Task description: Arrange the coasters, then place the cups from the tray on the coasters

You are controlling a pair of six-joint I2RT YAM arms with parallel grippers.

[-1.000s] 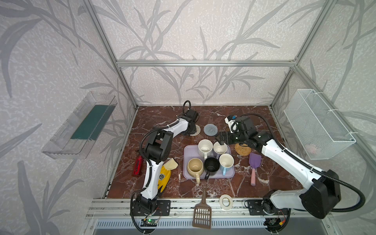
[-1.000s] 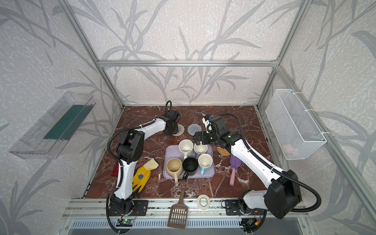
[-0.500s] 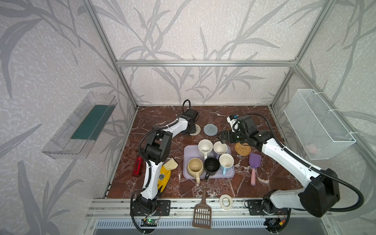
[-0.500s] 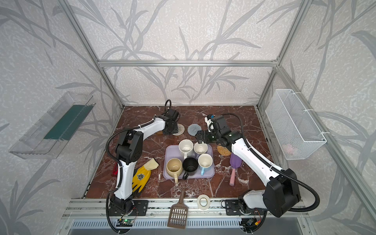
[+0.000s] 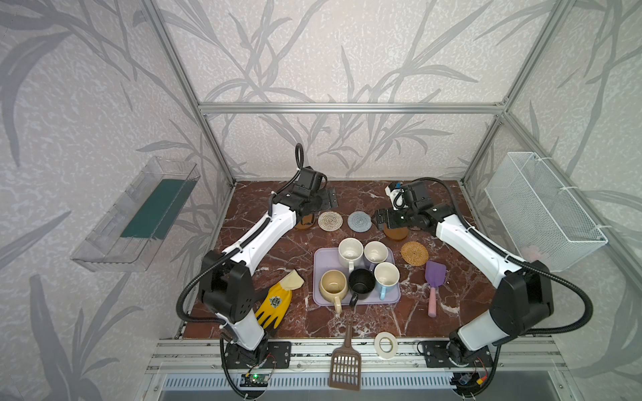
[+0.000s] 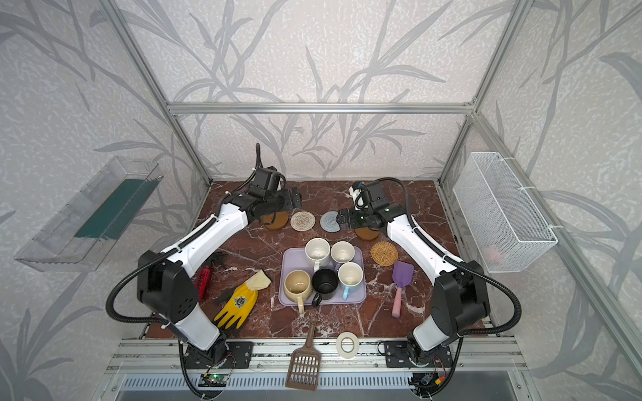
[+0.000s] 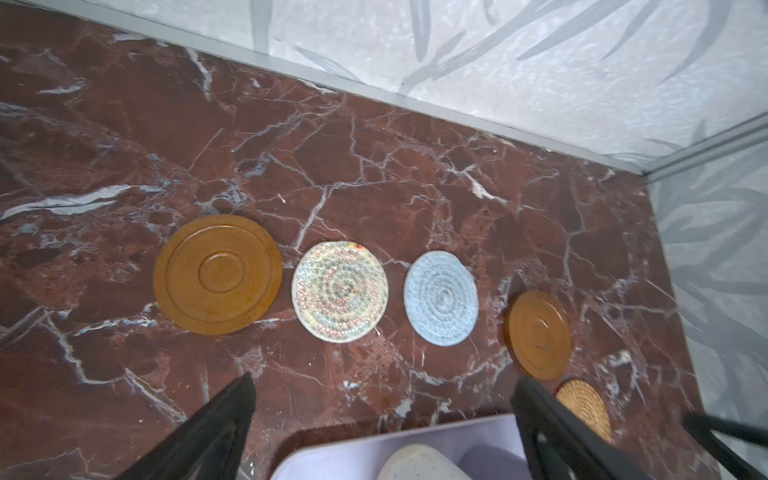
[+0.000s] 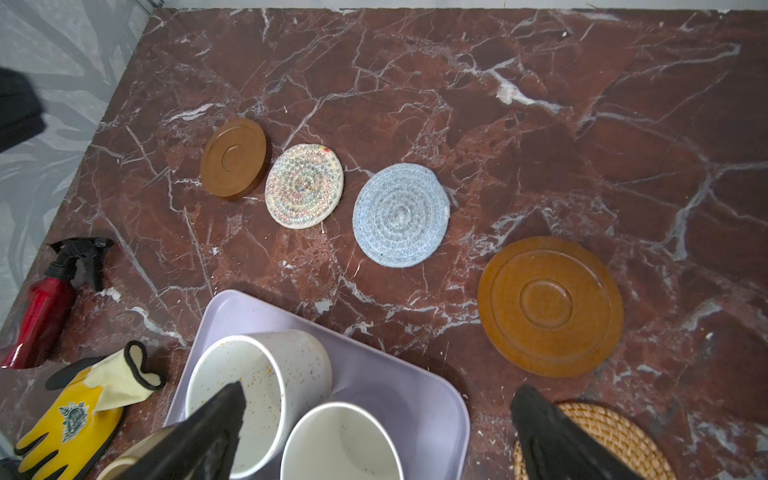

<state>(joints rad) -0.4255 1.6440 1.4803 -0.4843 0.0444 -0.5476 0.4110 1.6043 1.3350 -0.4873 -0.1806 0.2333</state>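
A: Step?

B: Arranging coasters, nearly done I'd say. Left gripper (image 7: 382, 386) spread wide, empty, by the row's left end. Row at the back: amber saucer coaster (image 7: 218, 274), cream woven coaster (image 7: 340, 291), grey-blue woven coaster (image 7: 441, 298), second amber coaster (image 7: 539, 334). Rattan coaster (image 5: 414, 252) off-line, just right of the tray (image 5: 323, 258).

A: Right gripper (image 8: 380, 392)?

B: Spread, empty, near that second amber coaster. Next likely needs a pinch on the grey-blue woven coaster.

A: Orientation?

B: Discs flat, round, no long axis; row runs left-right. Cups (image 5: 376, 251) upright on the tray; beige cup (image 5: 333, 284), black cup (image 5: 361, 283), light blue cup (image 5: 386, 276) handles point roughly frontward.
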